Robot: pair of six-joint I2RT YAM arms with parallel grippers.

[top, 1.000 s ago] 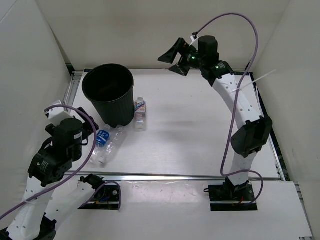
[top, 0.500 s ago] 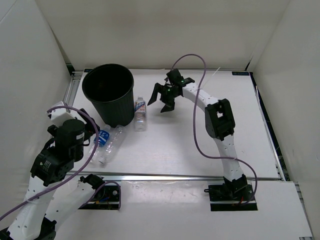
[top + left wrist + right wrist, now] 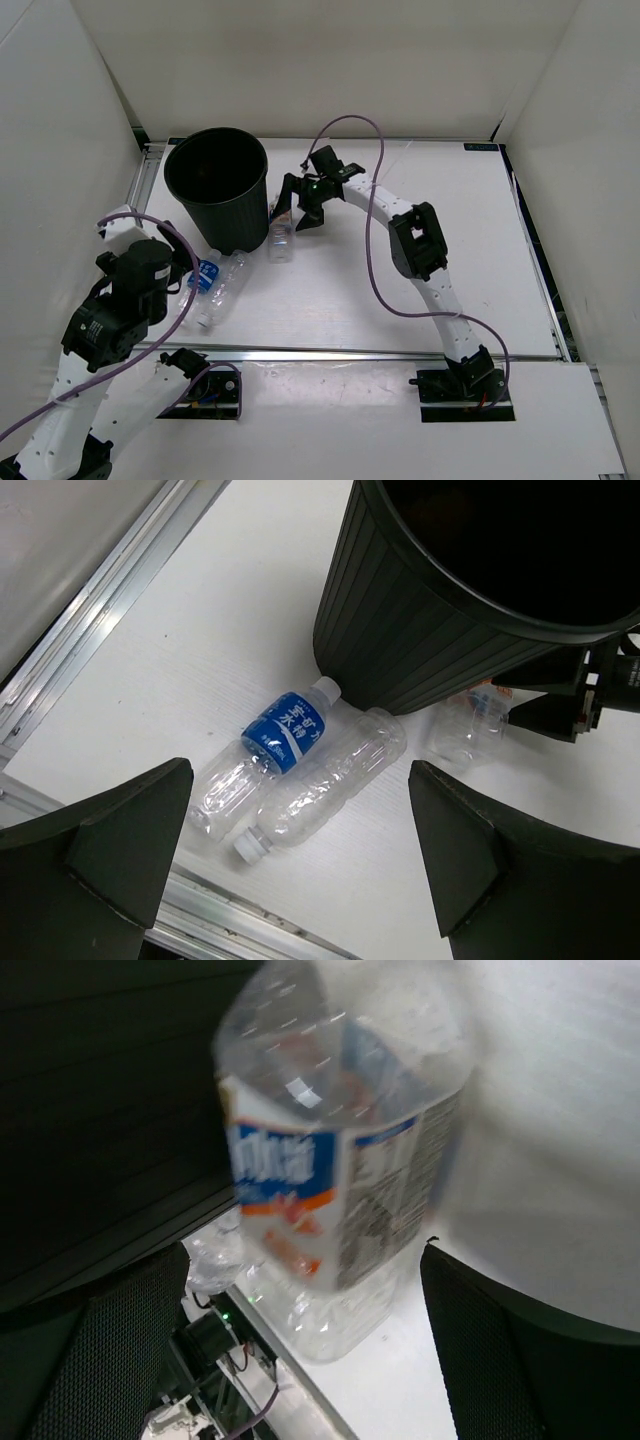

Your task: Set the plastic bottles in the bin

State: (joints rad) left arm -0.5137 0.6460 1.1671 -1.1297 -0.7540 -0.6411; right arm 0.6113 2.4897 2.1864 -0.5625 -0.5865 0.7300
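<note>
The black ribbed bin [image 3: 217, 185] stands at the back left; its wall also fills the upper right of the left wrist view [image 3: 450, 630]. A clear bottle with a white label [image 3: 281, 236] lies right of the bin. My right gripper [image 3: 297, 207] is open at that bottle's far end, and the bottle [image 3: 340, 1200] sits between its spread fingers [image 3: 520, 1350]. A blue-labelled bottle [image 3: 272, 742] and a clear bottle [image 3: 328, 783] lie side by side in front of the bin. My left gripper [image 3: 300, 780] hangs open above them, holding nothing.
An aluminium rail [image 3: 330, 352] runs along the table's near edge, and another rail [image 3: 90, 620] runs along the left side. White walls enclose the table on three sides. A purple cable [image 3: 375, 240] loops over the right arm.
My right arm has swung down from high at the back to the white-labelled bottle beside the bin. The left arm has barely moved.
</note>
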